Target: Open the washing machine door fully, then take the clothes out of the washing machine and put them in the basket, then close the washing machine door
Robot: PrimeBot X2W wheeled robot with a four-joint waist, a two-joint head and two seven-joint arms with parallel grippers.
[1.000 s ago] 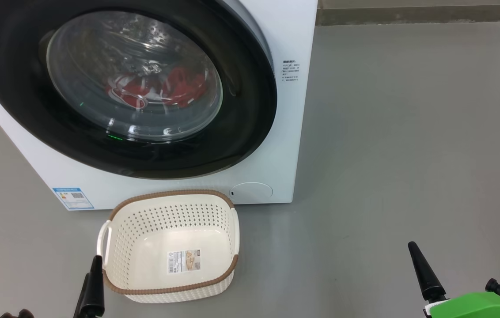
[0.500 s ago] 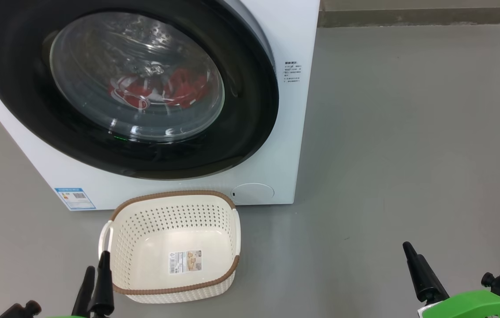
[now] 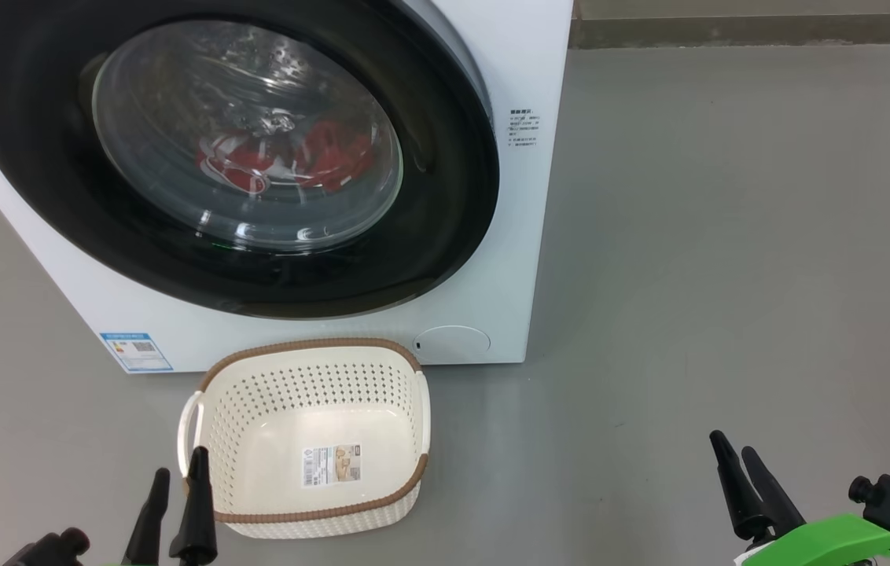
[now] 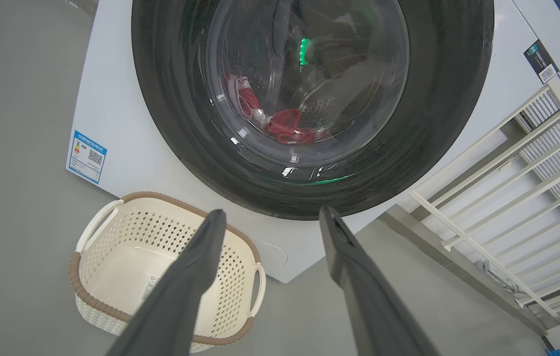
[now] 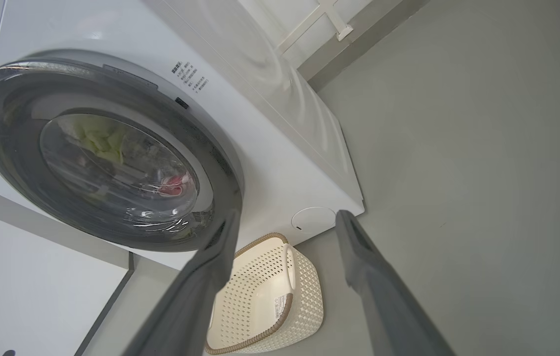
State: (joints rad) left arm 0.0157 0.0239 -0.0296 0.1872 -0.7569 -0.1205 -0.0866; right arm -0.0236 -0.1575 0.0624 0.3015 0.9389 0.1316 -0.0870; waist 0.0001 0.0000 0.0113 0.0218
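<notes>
Nearest, low on the left, the left tool (image 3: 179,464) hangs with its two dark fingers apart and free. Its tips are just beside the near left corner of the basket (image 3: 311,344). Over on the right, the right tool (image 3: 732,444) is spread the same way above the bare grey floor (image 3: 728,275), well apart from everything else. The cream basket sits on the floor close in front of the washing machine (image 3: 524,259), right below the door, with a paper label (image 3: 331,464) on its bottom. Behind it, on the white front, there is a blue sticker (image 3: 136,351) to the left and a round flap (image 3: 453,342) to the right. Farther back, the washing machine door (image 3: 445,204) is slightly ajar, and through its glass the red clothes (image 3: 327,153) lie in the drum.
</notes>
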